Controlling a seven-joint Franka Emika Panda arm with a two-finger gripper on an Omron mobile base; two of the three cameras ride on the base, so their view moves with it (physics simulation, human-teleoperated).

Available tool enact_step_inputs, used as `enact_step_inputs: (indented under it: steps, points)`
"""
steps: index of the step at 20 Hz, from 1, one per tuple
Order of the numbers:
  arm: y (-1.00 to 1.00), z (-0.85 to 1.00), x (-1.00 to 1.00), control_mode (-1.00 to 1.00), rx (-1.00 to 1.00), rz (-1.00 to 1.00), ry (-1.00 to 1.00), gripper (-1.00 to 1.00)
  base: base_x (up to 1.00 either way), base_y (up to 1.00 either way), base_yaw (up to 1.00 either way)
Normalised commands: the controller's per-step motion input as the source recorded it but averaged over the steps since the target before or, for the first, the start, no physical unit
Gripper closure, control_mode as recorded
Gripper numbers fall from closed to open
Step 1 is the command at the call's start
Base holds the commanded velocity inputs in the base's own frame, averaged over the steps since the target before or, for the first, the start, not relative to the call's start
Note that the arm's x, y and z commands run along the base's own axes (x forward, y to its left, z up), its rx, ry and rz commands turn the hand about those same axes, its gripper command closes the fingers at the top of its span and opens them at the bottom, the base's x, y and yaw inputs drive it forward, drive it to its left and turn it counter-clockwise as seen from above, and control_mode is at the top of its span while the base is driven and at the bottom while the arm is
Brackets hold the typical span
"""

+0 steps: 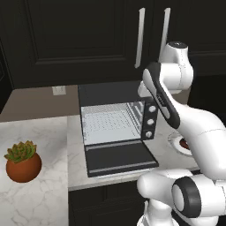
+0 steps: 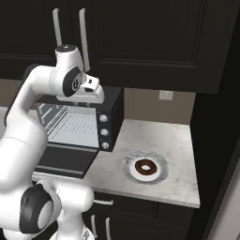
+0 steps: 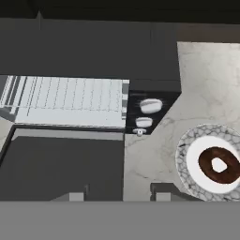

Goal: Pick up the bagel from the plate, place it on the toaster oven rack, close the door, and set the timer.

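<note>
Your arm rises from the base, bends at a raised elbow and reaches forward, so the hand hangs high with the wrist turned down and the camera looking along the gripper (image 3: 119, 193) from above. You see the two dark fingertips (image 3: 77, 196) low in the hand view, set well apart with a wide gap between them. Nothing sits between them; the jaws hold nothing.
</note>
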Motion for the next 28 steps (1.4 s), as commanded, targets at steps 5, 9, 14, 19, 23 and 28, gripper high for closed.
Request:
enact_step_inputs:
  steps: [5, 9, 14, 19, 23, 28]
  points:
    - [0.06, 0.0, -0.35, -1.0, 0.0, 0.0, -0.01, -1.0, 0.0, 0.0, 0.0]
    - [0.37, 0.0, -0.65, -1.0, 0.0, 0.0, -0.04, -1.0, 0.0, 0.0, 0.0]
    - [0.46, -0.05, -0.46, -1.0, -0.04, 0.0, -0.02, -1.0, 0.0, 0.0, 0.0]
    - [0.39, -0.28, -0.08, -1.0, -0.02, -0.01, -0.06, -1.0, 0.0, 0.0, 0.0]
    - [0.34, -0.39, 0.05, -1.0, -0.01, -0.03, -0.12, -1.0, 0.0, 0.0, 0.0]
    - [0.24, -0.39, 0.11, -1.0, -0.05, -0.06, -0.16, -1.0, 0.0, 0.0, 0.0]
